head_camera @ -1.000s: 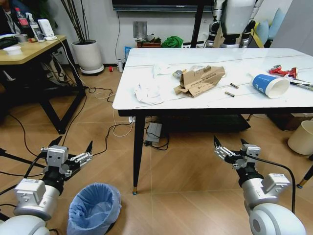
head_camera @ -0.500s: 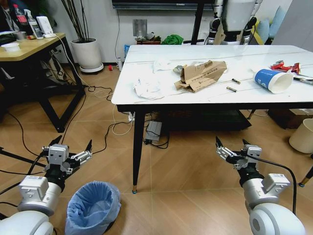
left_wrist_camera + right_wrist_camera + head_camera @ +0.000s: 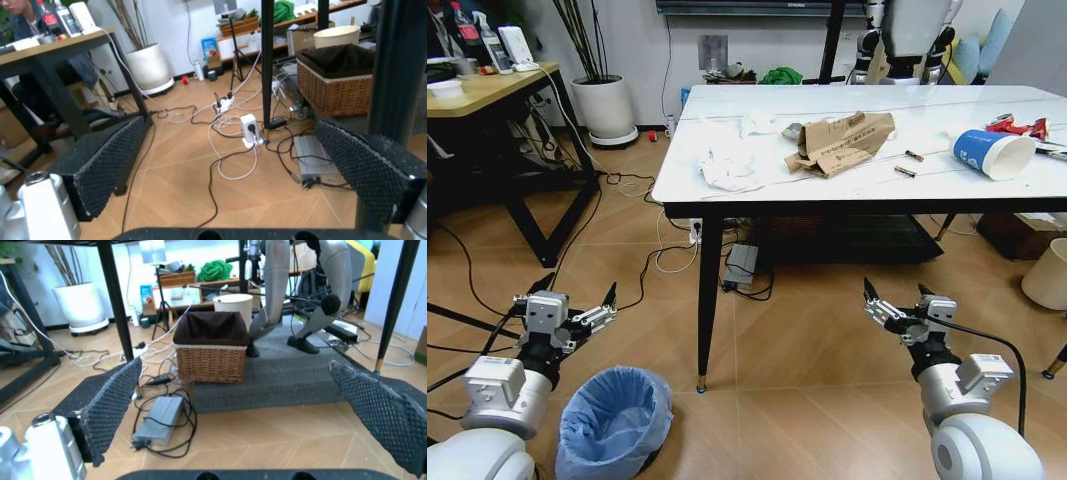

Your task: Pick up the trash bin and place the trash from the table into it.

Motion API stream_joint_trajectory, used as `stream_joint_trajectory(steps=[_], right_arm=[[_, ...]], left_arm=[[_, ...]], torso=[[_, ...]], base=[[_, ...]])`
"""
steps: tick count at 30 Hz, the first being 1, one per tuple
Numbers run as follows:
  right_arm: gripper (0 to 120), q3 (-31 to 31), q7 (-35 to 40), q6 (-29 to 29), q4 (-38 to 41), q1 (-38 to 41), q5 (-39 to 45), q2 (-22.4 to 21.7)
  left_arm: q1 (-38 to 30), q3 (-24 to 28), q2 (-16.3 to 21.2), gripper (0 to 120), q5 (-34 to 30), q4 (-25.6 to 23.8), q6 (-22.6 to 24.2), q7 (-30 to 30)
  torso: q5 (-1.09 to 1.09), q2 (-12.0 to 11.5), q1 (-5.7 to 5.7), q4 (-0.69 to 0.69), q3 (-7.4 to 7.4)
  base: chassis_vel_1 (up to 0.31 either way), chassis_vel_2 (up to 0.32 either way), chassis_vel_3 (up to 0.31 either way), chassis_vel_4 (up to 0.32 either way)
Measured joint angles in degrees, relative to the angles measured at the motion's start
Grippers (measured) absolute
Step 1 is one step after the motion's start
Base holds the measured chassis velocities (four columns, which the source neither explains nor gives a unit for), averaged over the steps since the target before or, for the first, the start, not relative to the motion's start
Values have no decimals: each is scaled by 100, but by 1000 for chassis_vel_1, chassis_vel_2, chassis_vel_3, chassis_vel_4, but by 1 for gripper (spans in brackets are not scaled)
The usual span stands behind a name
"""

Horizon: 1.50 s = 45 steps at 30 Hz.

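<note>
A white marble-look tabletop [image 3: 727, 195] with a black edge and slim black legs is seen ahead from the head camera. Scattered across it are crumpled white tissues [image 3: 727, 168], a torn brown cardboard box [image 3: 842, 143], and a blue-and-white paper cup [image 3: 992, 153] lying on its side near the right end, with a red wrapper [image 3: 1017, 126] just behind the cup. The trash bin [image 3: 614, 422], lined with a crinkled light-blue bag, stands on the wooden floor near the table's front left leg, low in the view. The left gripper [image 3: 567, 305] is held just above and beside the bin, its jaws spread wide and holding nothing. The right gripper [image 3: 894, 300] is held over bare floor in front of the table, well apart from the bin, its jaws likewise spread and empty.
</note>
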Motion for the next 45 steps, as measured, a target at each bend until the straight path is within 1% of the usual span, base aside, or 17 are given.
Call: stream_joint_trajectory(steps=[1, 3, 5, 13, 21, 22, 25, 29, 35, 37, 41, 44, 45], right_arm=[[100, -15, 2, 48, -83, 18, -32, 14], [100, -21, 6, 66, -119, 27, -33, 7], [100, -18, 43, 97, -196, 41, 38, -157], [100, -15, 46, 133, -194, -21, -11, -219], [100, -36, 45, 136, -115, -137, -115, -53], [100, -55, 45, 145, -92, -175, -144, 12], [100, -91, 42, 145, -73, -184, -147, 83], [100, -105, 41, 146, -87, -150, -160, 121], [100, -144, 1, 166, -89, -169, -232, 193], [100, -144, -1, 167, -87, -175, -233, 192], [100, -141, -12, 183, -77, -185, -234, 185], [100, -149, -15, 189, -84, -179, -234, 187], [100, -172, -17, 200, -132, -124, -234, 190]], left_arm=[[-40, 24, 20, 100, 7, 6, -2, 0], [-58, 34, 33, 100, 11, 12, -9, 0], [-89, 71, 38, 100, 94, 103, -148, 2], [-228, 109, 17, 100, 89, 268, -221, -9], [-206, 106, 143, 100, -54, 264, -214, -11], [-193, 117, 161, 100, -54, 249, -214, -10], [-179, 142, 158, 100, -39, 238, -214, -13], [-144, 141, 157, 100, -36, 219, -213, -24], [-20, 108, 172, 100, -38, 125, -213, -38], [-13, 110, 167, 100, -32, 120, -213, -38], [61, 113, 121, 100, 44, 96, -221, -38], [93, 108, 112, 100, 100, 99, -254, -38], [192, 85, 95, 100, 257, 180, -399, 14]], torso=[[1, -51, -16, -1, -36], [1, -78, -23, 0, -56], [1, -185, -54, 0, -131], [0, -357, -112, 0, -244], [0, -513, -157, 0, -354], [1, -555, -163, 0, -392], [0, -636, -179, 0, -457], [0, -689, -195, 0, -493], [0, -863, -218, 0, -645], [0, -879, -219, 0, -659], [0, -989, -227, 0, -753], [0, -1024, -227, 0, -782], [0, -1079, -228, 0, -830]], base=[[0, 0, 0, 0], [0, 0, 0, 0], [0, 0, 0, 0], [0, 0, 0, 0], [0, 0, 0, 0], [0, 0, 0, 0], [0, 0, 0, 0], [0, 0, 0, 0], [0, 0, 0, 0], [0, 0, 0, 0], [0, 0, 0, 0], [0, 0, 0, 0], [0, 0, 0, 0]])
